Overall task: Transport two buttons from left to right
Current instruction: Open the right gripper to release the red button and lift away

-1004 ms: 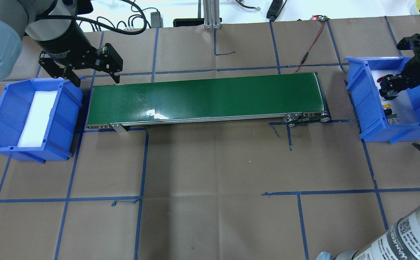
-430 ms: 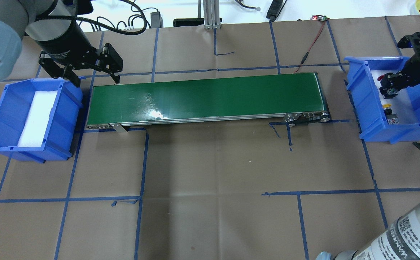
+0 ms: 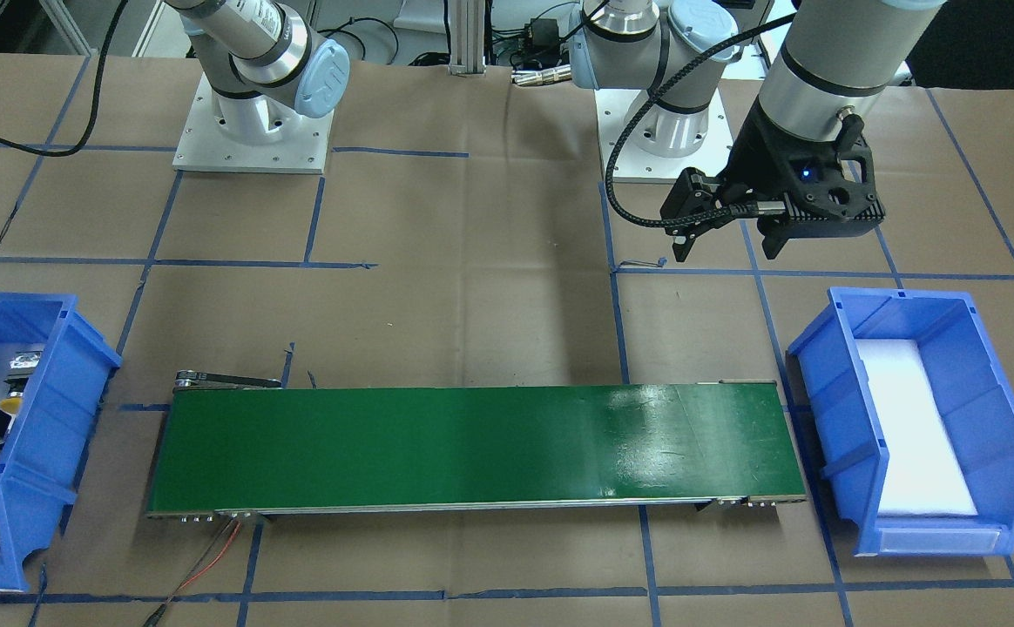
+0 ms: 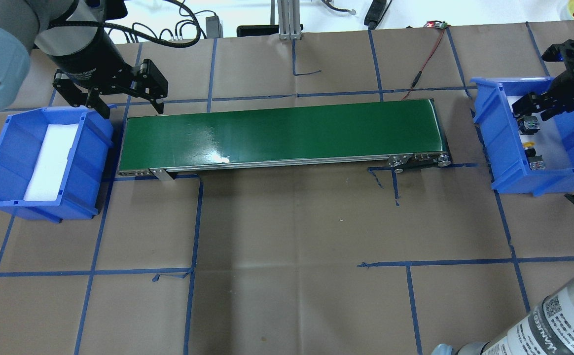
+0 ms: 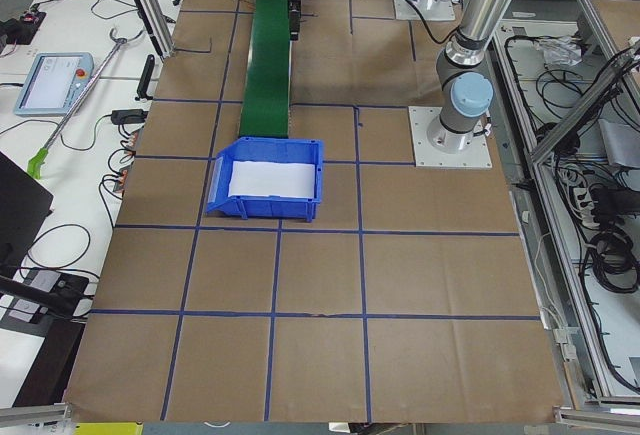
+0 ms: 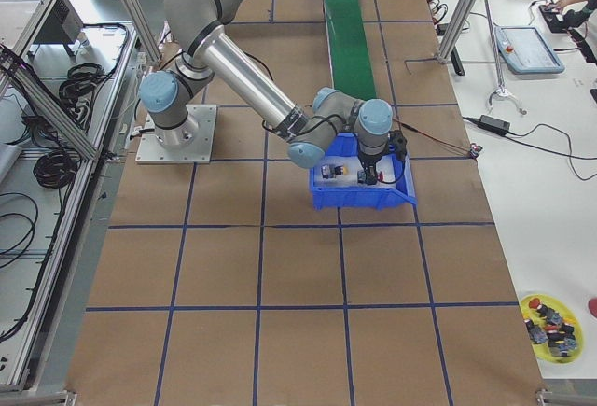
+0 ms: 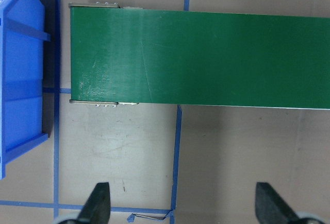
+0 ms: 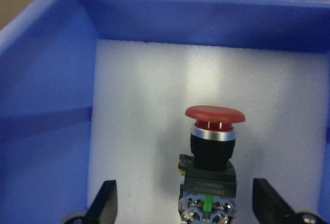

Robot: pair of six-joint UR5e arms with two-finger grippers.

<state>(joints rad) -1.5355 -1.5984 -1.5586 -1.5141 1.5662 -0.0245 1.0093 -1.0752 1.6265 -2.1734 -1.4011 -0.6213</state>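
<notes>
The red-capped button [image 8: 214,147] lies on its side on the white foam of the right blue bin [image 4: 504,162]. It also shows in the overhead view [image 4: 528,124]. My right gripper [image 8: 188,208] hovers over it, open, one finger on each side without touching. The gripper also shows in the overhead view [image 4: 533,104]. The yellow-capped button [image 4: 530,146] lies in the same bin, nearer the front. My left gripper [image 4: 131,109] is open and empty, above the paper beside the belt's left end. It also shows in the left wrist view [image 7: 184,206].
A green conveyor belt [image 4: 282,130] runs between the two bins. The left blue bin [image 4: 1,162] holds only a white foam pad [image 4: 50,162]. A red-black cable [image 4: 422,69] lies behind the belt's right end.
My right gripper has opened around the red button, which now lies on the foam. The left arm has not moved.
</notes>
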